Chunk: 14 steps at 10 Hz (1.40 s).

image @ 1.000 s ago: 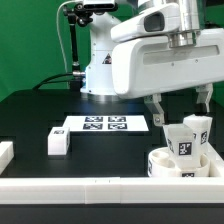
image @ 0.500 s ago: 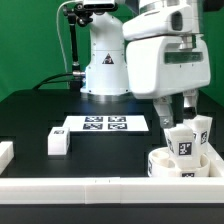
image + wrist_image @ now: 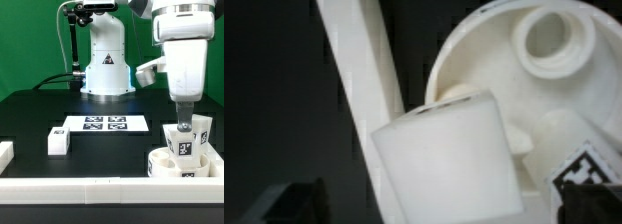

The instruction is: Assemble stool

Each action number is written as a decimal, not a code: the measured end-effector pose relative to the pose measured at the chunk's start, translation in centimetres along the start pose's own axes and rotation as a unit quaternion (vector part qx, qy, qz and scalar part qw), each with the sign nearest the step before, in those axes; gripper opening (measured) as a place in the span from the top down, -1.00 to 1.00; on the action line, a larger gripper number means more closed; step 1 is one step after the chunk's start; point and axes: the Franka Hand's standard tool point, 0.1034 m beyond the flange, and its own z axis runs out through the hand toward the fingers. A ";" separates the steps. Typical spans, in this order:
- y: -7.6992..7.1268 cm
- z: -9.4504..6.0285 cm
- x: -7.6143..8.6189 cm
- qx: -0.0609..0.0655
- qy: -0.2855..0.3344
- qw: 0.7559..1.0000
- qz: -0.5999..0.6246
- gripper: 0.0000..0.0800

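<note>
white leg under wide-spread claw

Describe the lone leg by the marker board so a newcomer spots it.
Find the central marker board. Just off its corner toward the exterior view's left lies a short white leg with a black tag. Unlike the legs at the seat, it lies alone.

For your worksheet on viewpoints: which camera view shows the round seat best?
The exterior view: the seat shows its front rim, legs standing on it. The wrist view gives only a blurred, cropped part behind one leg.
</note>
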 end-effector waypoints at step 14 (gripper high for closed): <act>-0.1 0.4 -0.5 0.000 -0.008 0.999 0.036 0.16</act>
